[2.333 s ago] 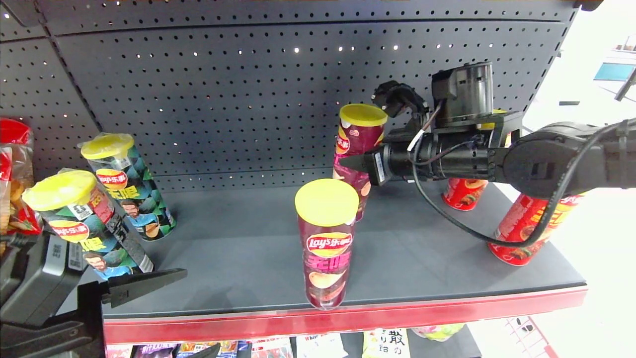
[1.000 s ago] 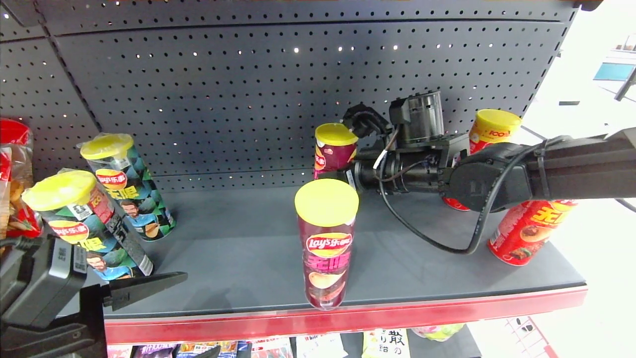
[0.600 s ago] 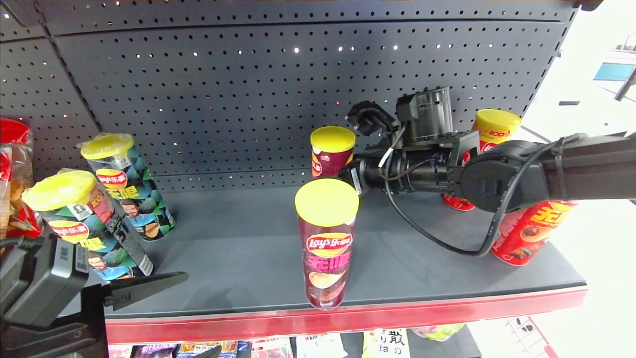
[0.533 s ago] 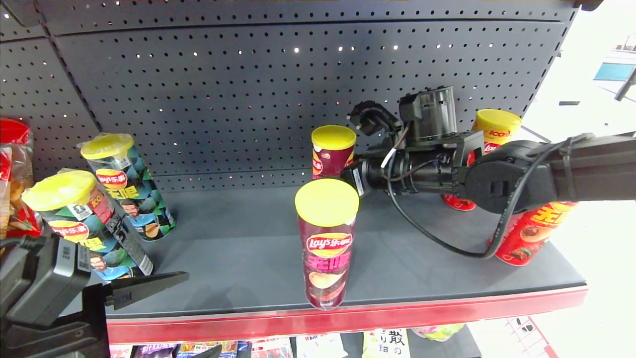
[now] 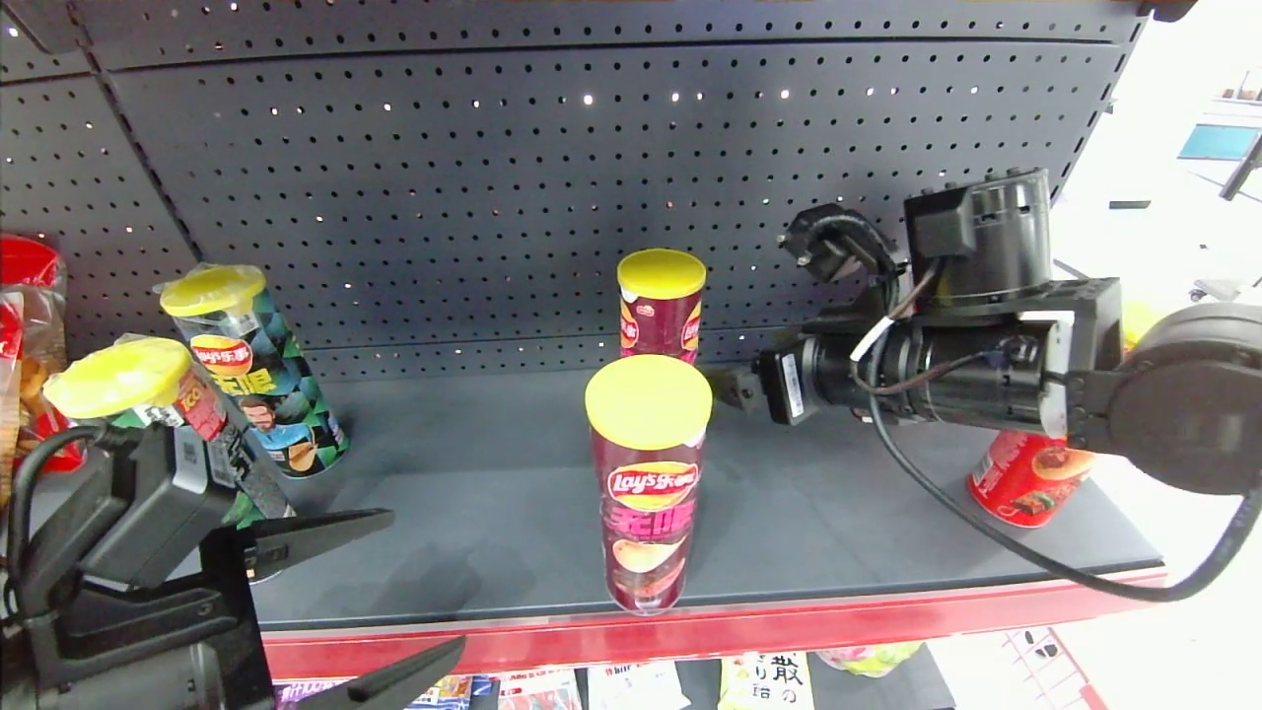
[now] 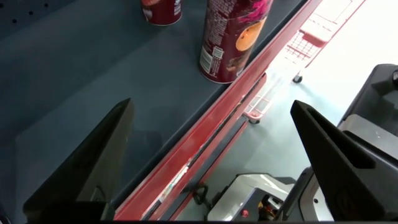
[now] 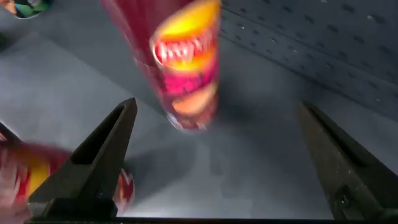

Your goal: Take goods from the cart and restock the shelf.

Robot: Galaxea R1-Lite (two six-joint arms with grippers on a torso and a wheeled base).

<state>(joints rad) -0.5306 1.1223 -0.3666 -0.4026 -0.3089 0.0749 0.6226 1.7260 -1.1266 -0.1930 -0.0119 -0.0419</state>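
At the shelf's (image 5: 473, 493) back edge the maroon can (image 5: 661, 308) looks placed, my right fingers (image 7: 102, 158) spread empty; next I'd fetch more stock.

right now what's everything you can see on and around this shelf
maroon chip cans: two, yellow lids, upright; one at the shelf's front edge, one at the back by the pegboard
green-black chip cans: two, yellow lids, shelf's left
red chip cans: two, shelf's right, partly hidden, the back one almost wholly
red packets: count unclear, far left
shelf: one, dark grey, red front edge
pegboard: dark grey, behind the shelf
packets: several, mixed colours, below the shelf
wire cart: one, red, on the floor past the shelf
left gripper: open, empty, before the shelf's left front
right gripper: open, empty, right of the back maroon can
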